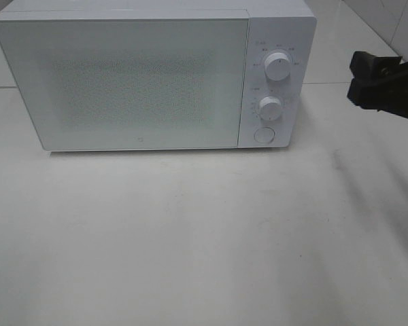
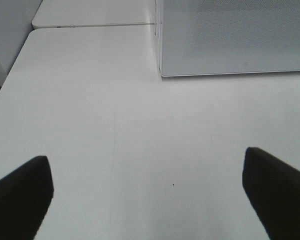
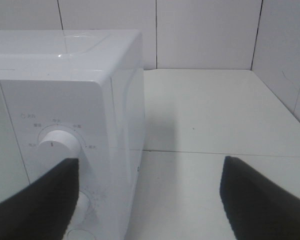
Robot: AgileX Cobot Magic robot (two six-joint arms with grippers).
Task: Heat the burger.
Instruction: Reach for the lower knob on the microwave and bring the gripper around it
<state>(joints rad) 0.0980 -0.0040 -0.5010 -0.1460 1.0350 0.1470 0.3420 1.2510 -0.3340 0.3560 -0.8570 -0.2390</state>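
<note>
The burger shows in no view. A white microwave (image 1: pixel 122 81) stands at the back of the table with its door shut. In the exterior high view my right gripper (image 1: pixel 353 78) hovers at the right edge, level with the control panel and apart from it. The right wrist view has its dark fingers (image 3: pixel 45 200) spread wide with nothing between them, facing the microwave's (image 3: pixel 65 100) right front corner. My left gripper (image 2: pixel 145 165) is open and empty above bare table, in front of the microwave's (image 2: pixel 230 35) lower left corner. The left arm is outside the exterior high view.
The control panel carries an upper knob (image 1: pixel 277 66), a lower knob (image 1: pixel 270 106) and a round button (image 1: pixel 263 134). A white table (image 1: pixel 190 231) spreads in front of the microwave. Tiled walls (image 3: pixel 205 30) close off the back and the right side.
</note>
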